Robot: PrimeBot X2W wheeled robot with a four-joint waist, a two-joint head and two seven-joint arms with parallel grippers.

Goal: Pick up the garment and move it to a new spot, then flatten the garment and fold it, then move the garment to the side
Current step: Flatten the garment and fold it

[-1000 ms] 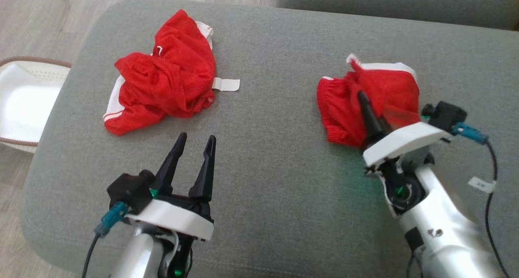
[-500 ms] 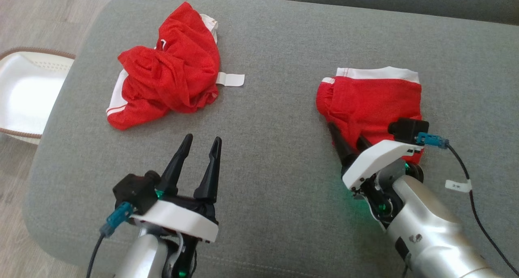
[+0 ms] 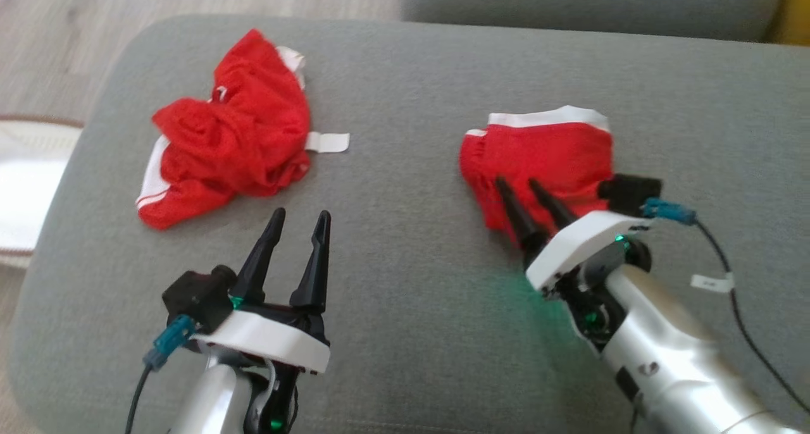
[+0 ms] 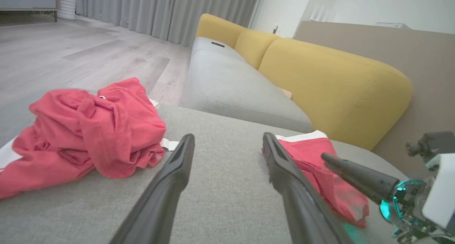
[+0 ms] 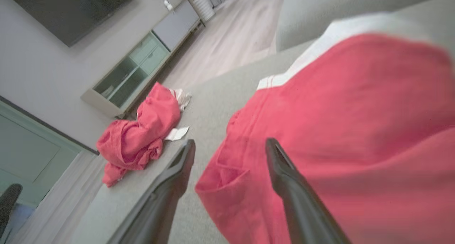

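Note:
A folded red garment (image 3: 550, 149) with a white waistband lies flat on the right of the grey cushion (image 3: 411, 263). My right gripper (image 3: 517, 182) is open over its near-left edge, holding nothing. In the right wrist view the fingers of my right gripper (image 5: 231, 142) straddle the border of the garment (image 5: 337, 130). A second red garment (image 3: 234, 130) lies crumpled at the far left. My left gripper (image 3: 301, 214) hovers open and empty just in front of it. In the left wrist view my left gripper (image 4: 228, 137) points between the crumpled garment (image 4: 89, 130) and the folded garment (image 4: 312, 158).
A white tag (image 3: 327, 142) sticks out from the crumpled garment. A white basket (image 3: 25, 187) stands on the wood floor left of the cushion. A grey sofa seat (image 4: 231, 87) with yellow back cushions (image 4: 320, 77) lies beyond the far edge.
My right gripper has opened and let go of the red garment, which now lies flat and folded. The gripper has drawn back to its near-left edge. The head camera has shifted.

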